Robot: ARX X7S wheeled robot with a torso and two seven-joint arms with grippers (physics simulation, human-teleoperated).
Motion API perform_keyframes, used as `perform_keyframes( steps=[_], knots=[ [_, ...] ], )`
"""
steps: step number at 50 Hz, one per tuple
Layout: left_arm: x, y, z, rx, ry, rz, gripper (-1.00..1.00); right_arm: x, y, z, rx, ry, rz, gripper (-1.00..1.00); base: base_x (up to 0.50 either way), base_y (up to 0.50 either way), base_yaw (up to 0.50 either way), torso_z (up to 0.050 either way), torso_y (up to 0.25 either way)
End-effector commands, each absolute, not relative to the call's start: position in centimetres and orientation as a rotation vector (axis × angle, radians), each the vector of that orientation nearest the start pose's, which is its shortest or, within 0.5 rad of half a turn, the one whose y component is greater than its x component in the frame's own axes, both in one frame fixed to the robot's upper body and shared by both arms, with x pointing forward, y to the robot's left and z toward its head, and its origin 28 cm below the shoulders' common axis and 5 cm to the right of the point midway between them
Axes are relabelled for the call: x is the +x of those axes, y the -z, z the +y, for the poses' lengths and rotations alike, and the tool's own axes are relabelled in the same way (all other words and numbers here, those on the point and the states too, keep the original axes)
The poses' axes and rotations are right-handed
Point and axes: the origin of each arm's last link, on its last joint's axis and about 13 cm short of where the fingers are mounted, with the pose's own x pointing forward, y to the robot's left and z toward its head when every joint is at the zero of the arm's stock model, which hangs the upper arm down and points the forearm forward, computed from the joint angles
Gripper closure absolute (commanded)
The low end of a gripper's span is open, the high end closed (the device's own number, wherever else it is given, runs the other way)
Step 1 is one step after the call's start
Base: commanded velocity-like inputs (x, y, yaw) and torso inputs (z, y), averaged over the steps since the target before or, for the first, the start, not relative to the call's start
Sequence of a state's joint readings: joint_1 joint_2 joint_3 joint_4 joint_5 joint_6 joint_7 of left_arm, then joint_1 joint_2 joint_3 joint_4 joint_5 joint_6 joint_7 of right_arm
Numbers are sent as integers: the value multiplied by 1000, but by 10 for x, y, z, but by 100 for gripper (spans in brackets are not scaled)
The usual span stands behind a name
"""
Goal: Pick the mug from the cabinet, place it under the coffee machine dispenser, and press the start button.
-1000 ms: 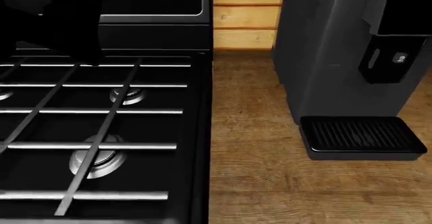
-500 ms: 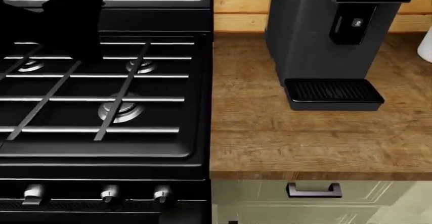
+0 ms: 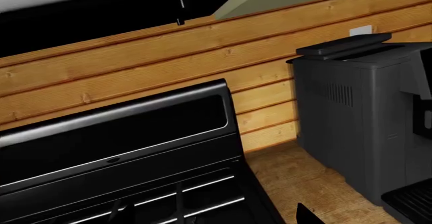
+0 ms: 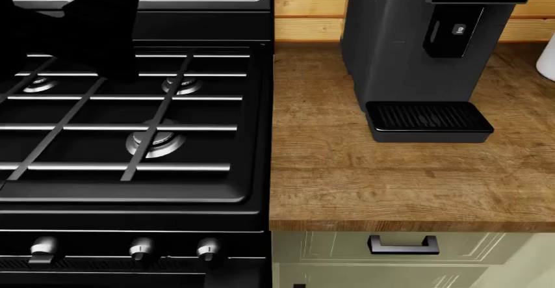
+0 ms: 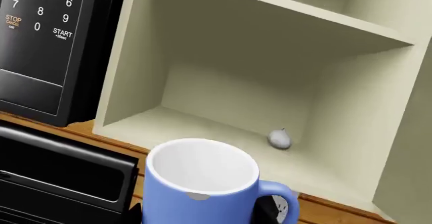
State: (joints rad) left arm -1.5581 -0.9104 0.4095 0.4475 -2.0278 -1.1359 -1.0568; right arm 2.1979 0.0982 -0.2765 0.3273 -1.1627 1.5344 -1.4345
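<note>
Left wrist view: coffee machine (image 3: 364,128) on wooden table (image 3: 304,183); left tool's state cannot be told.
Head view: drip tray (image 4: 428,120) bare beneath start button (image 4: 458,30); no mug there.
Right wrist view: mug (image 5: 202,186) upright, apparently clamped in right tool, just outside open cabinet (image 5: 256,82); right arm nearer.

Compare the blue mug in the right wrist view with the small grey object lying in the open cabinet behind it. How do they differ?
The mug is light blue with a white interior; the small grey object is plain pale grey. The mug is a cylinder with a handle, standing upright and open-topped; the grey object is a rounded lump lying on the cabinet floor. The mug sits outside, in front of the cabinet; the grey object is inside.
</note>
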Motion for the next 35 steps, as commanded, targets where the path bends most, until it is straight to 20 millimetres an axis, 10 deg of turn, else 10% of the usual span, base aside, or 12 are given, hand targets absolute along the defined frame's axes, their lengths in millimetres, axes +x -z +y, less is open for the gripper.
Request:
perform_keyframes(
  steps=[1, 35],
  knots=[
    [179, -373, 256, 195, 196, -101, -100, 189, -518, -167, -250, -61, -252, 100, 0, 0, 0, 0, 0],
    [177, -371, 254, 195, 204, -100, -100, 217, -417, -177, -223, -48, -202, 100, 0, 0, 0, 0, 0]
  ],
)
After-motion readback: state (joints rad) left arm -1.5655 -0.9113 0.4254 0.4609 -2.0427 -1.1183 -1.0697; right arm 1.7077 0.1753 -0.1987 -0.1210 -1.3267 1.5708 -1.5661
